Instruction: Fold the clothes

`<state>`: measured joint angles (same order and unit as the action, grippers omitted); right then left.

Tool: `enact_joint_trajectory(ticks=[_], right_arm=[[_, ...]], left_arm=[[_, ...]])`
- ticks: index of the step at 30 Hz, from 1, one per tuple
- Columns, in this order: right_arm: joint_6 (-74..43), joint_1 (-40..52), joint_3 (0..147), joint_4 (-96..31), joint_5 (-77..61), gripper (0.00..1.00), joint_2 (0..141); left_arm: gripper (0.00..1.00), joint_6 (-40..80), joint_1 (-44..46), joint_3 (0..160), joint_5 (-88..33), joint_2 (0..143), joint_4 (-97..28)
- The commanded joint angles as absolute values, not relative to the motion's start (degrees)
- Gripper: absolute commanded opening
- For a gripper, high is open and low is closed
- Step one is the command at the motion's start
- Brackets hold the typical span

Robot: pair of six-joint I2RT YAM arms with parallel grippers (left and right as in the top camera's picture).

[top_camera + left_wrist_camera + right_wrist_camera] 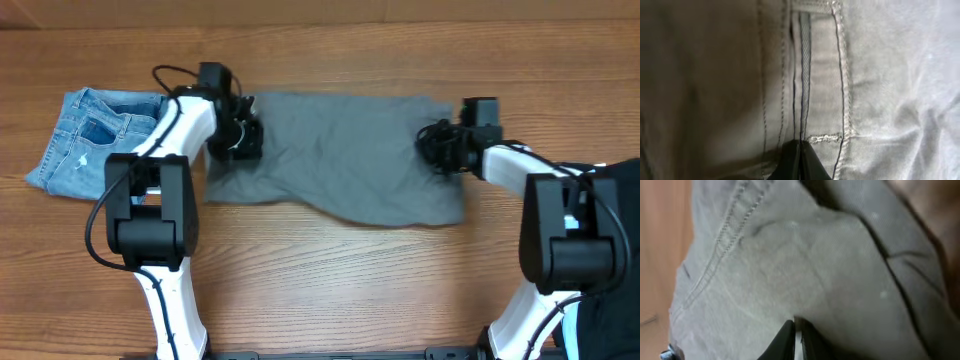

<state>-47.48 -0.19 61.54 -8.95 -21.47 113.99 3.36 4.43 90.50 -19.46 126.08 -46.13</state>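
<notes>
Wood-grain table (pixel 330 290) is filling the overhead view, and the grey shorts (pixel 340 160) are lying spread wide across its middle, upper edge fairly straight, lower edge sagging in an uneven curve toward the right. Light creases are running across the cloth.

The left gripper (pixel 237 138) is sitting on the left end of the grey shorts, its arm reaching in from the near-left base. In the left wrist view its dark fingertips (pixel 810 165) are pressing together at the foot of a stitched, paler panel, with a seam of the cloth running in between them, so the jaws are pinching the fabric.

The right gripper (pixel 437 148) is resting on the right end, near the upper corner. In the right wrist view its fingertips (pixel 785 340) are likewise meeting, with grey cloth bunching up around them and a double-stitched hem slanting off to the left; these jaws are clamping the fabric too.

Denim shorts (pixel 90 140) are lying at the far left of the table, just beside the left arm and apart from the grey shorts.
</notes>
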Motion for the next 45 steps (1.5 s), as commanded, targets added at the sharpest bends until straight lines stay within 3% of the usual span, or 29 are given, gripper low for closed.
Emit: enact_joint_trajectory(ticks=[1,4,8,11,12,13,14,17,22,35,37,39,41,45], right_arm=[[-35.7,-4.14,62.43,-9.41,-24.71,0.14,117.43],[-29.95,-4.54,64.95,-11.81,-30.41,0.23,116.27],[-25.78,-4.58,68.53,-18.74,-32.32,0.39,111.02],[-25.43,-4.58,70.52,-23.03,-32.25,0.43,106.45],[-25.45,-4.58,71.07,-24.38,-32.27,0.43,105.14],[-25.45,-4.58,71.33,-25.04,-32.27,0.43,104.44],[-25.45,-4.58,71.4,-25.58,-32.29,0.43,103.53],[-25.45,-4.58,71.4,-27.35,-32.51,0.43,103.0],[-24.99,-4.58,71.37,-32.8,-32.69,0.44,103.0],[-19.22,-4.58,71.37,-40.84,-32.1,0.44,103.0],[-19.25,-4.58,71.37,-40.77,-30.92,0.43,103.0],[-19.25,-4.58,71.37,-39.64,-28.73,0.44,103.0],[-19.25,-4.62,71.37,-38.0,-25.41,0.43,103.0],[-19.27,-4.67,71.37,-33.28,-12.64,0.43,103.02]], left_arm=[[0.04,11.35,6.57,87.35,-18.31,131.5,-37.01],[0.04,11.84,6.44,90.15,-20.43,131.48,-38.26],[0.1,8.29,4.78,100.66,-20.36,131.44,-51.79],[0.32,5.72,2.57,113.19,-20.43,131.35,-62.13],[0.57,5.76,1.85,117.21,-20.43,131.35,-63.53],[0.67,5.76,1.48,119.24,-20.6,131.35,-63.59],[0.85,5.45,0.93,121.86,-20.32,131.35,-62.02],[0.93,5.21,-0.01,122.15,-20.29,131.52,-56.6],[0.78,5.34,-1.58,121.99,-23.53,135.22,-49.36],[0.68,6.9,-1.54,121.99,-26.61,146.91,-37.41],[0.52,6.87,-1.41,121.99,-27.11,146.91,-37.43],[0.29,6.85,-1.37,121.99,-29.63,146.91,-37.67],[0.15,6.85,-1.52,122.1,-33.17,146.87,-37.6],[0.05,6.9,-2.76,123.74,-38.85,146.39,-37.76]])
